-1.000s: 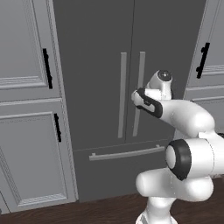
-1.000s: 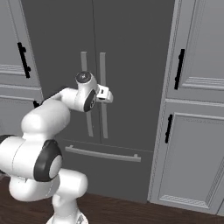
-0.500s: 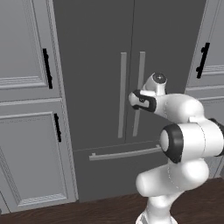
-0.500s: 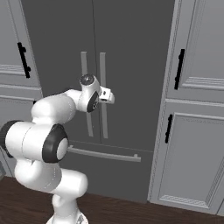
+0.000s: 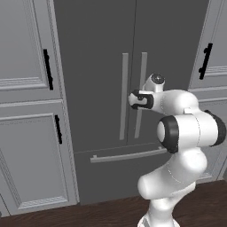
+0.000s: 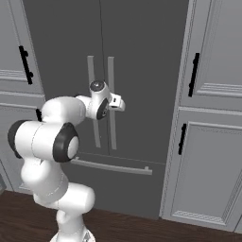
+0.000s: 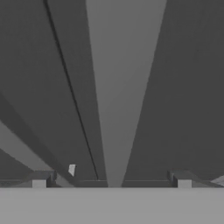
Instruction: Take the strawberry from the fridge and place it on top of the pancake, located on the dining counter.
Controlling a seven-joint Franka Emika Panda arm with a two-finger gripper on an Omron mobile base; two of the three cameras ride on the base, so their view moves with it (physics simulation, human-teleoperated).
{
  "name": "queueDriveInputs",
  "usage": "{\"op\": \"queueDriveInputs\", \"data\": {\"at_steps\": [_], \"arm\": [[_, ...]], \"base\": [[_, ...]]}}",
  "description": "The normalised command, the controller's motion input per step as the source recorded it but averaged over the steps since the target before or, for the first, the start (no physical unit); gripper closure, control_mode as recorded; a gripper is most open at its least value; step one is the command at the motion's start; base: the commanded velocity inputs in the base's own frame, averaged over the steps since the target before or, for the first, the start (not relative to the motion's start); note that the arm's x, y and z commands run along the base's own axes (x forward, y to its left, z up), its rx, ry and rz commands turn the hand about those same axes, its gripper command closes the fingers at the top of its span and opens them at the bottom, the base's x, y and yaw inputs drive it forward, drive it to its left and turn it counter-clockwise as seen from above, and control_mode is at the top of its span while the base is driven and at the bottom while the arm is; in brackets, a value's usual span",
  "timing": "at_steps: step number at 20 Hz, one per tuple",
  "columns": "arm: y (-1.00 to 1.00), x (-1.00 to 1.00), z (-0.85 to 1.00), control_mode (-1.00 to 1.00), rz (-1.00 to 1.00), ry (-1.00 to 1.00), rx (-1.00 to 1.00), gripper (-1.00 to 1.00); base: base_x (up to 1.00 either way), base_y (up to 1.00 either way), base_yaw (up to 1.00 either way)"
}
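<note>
The fridge (image 5: 111,88) stands tall and dark grey, dead centre, both doors shut, the seam between them running straight down the middle. Two long pale bar handles hang either side of that seam: the left-door handle (image 5: 123,95) and the right-door handle (image 5: 141,93). The arm reaches in level toward them, and the gripper (image 5: 133,99) sits right at the right-door handle, about halfway down its length. From the right base camera the gripper (image 6: 118,103) shows just at that same handle (image 6: 111,101), with the other bar (image 6: 92,101) beside it. Whether the tips actually touch the bar, I cannot tell.

Look along the hand: the pale bar (image 7: 124,87) runs up between the two finger tips (image 7: 40,179), one tip on each side of it and well apart from it. Jaws spread wide, released, nothing in them.

Below the handles, the bottom drawer handle (image 5: 128,155) lies across the fridge front. Light grey cabinets (image 5: 26,102) with black handles flank the fridge on both sides. The strawberry sits somewhere behind those closed doors, hidden.
</note>
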Motion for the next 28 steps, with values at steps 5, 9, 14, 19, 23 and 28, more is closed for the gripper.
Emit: {"op": "queueDriveInputs", "data": {"at_steps": [5,9,14,19,23,28], "arm": [[-0.08,0.24,-0.17,-1.0,0.0,-0.02,0.0,-1.0],[-0.03,0.35,-0.13,-1.0,0.0,0.0,0.0,-1.0],[0.0,0.34,-0.16,-1.0,0.0,0.0,0.0,-1.0],[-0.01,0.39,-0.2,-1.0,0.0,0.0,0.0,-1.0],[-0.02,0.39,-0.29,-1.0,0.0,-0.04,0.0,-1.0],[0.0,0.39,-0.51,-1.0,0.0,-0.17,0.0,-1.0]], "base": [[0.0,0.0,0.0],[0.0,0.0,0.0],[0.0,0.0,0.0],[0.0,0.0,0.0],[0.0,0.0,0.0],[0.0,0.0,0.0]]}}
